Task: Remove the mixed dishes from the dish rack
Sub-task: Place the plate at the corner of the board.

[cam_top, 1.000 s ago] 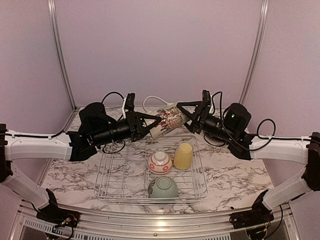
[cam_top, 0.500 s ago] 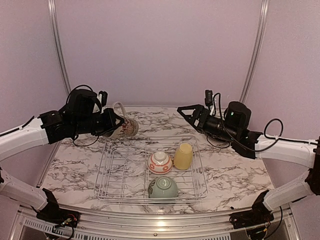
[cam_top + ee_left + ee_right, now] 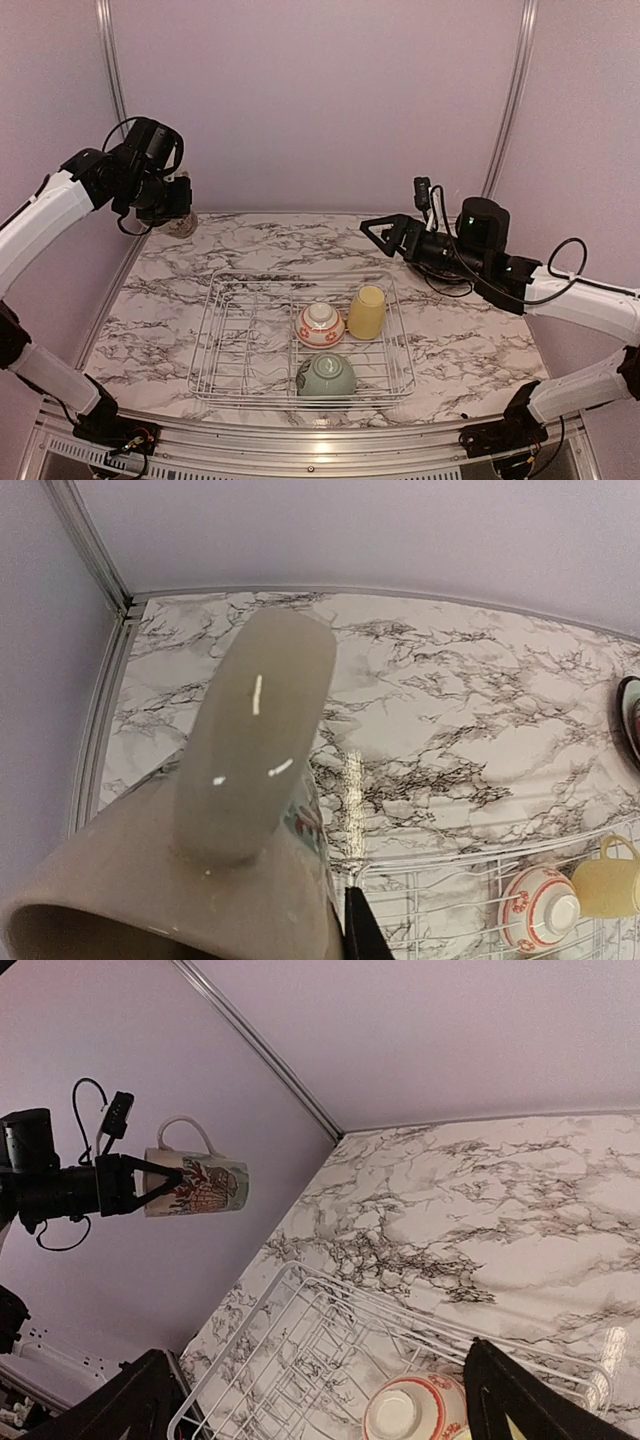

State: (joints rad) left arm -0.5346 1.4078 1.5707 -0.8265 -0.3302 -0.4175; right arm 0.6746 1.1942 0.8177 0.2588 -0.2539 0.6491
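Swung away from above the dish rack's (image 3: pixel 235 340) far edge, the tall cream patterned mug (image 3: pixel 205 1184) now hangs high beyond the rack's far-left corner, well clear of the wires. It hangs tilted in the air, its long axis about halfway between level and upright, handle (image 3: pixel 255 740) uppermost, mouth toward the arm and base pointing away. The left end effector (image 3: pixel 172 1184) is clamped tight on the mug at the rim end, so the mug runs straight on from the fingers rather than hanging straight below them. That is the relation the next move turns on, as I judge it: the base already faces down at a slant toward the worktop (image 3: pixel 480 350), so the wrist would only have to tip the mug the rest of the way upright before lowering it to the marble left of the rack.

Inside the rack, toward its right half, sit the white-and-red bowl (image 3: pixel 320 324) and the small yellow cup (image 3: pixel 367 312) side by side, with the pale green bowl (image 3: pixel 327 376) nearer the front rim. The right end effector (image 3: pixel 372 236) has drawn back past the rack's far-right corner, fingers spread fully and holding nothing. It is plainly the nearer one to the yellow cup.
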